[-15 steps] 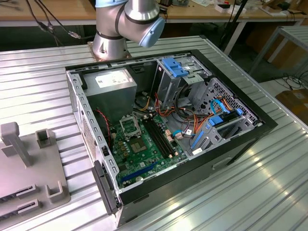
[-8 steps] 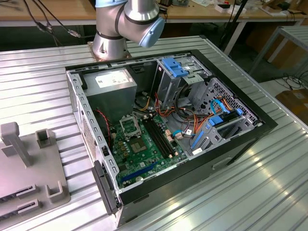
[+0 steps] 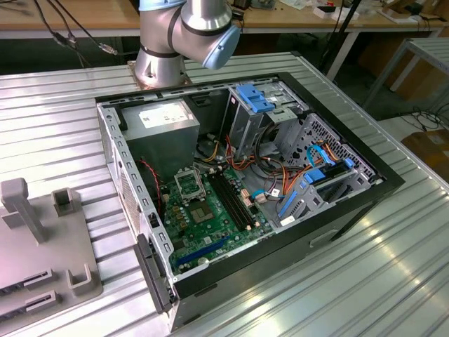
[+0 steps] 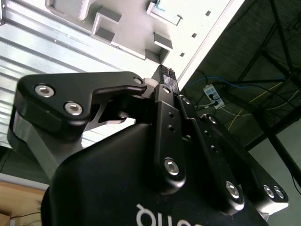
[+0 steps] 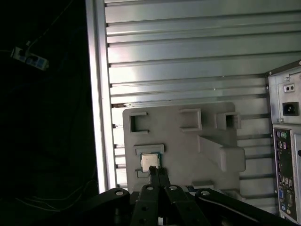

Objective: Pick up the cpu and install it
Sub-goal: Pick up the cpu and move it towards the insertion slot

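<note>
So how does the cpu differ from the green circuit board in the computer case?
The cpu has a silver-grey metal face; the circuit board is green and crowded with parts. The cpu lies in a pocket of the grey holder outside the case; the board is mounted inside the open computer case. The cpu fills one small pocket, while the board covers much of the case floor. Both lie flat.

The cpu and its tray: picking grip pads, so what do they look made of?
The cpu: metal top, going by its silver-grey, faintly shiny face. The tray: probably plastic, matte grey with blocky moulded shapes; painted metal can't be ruled out.
</note>
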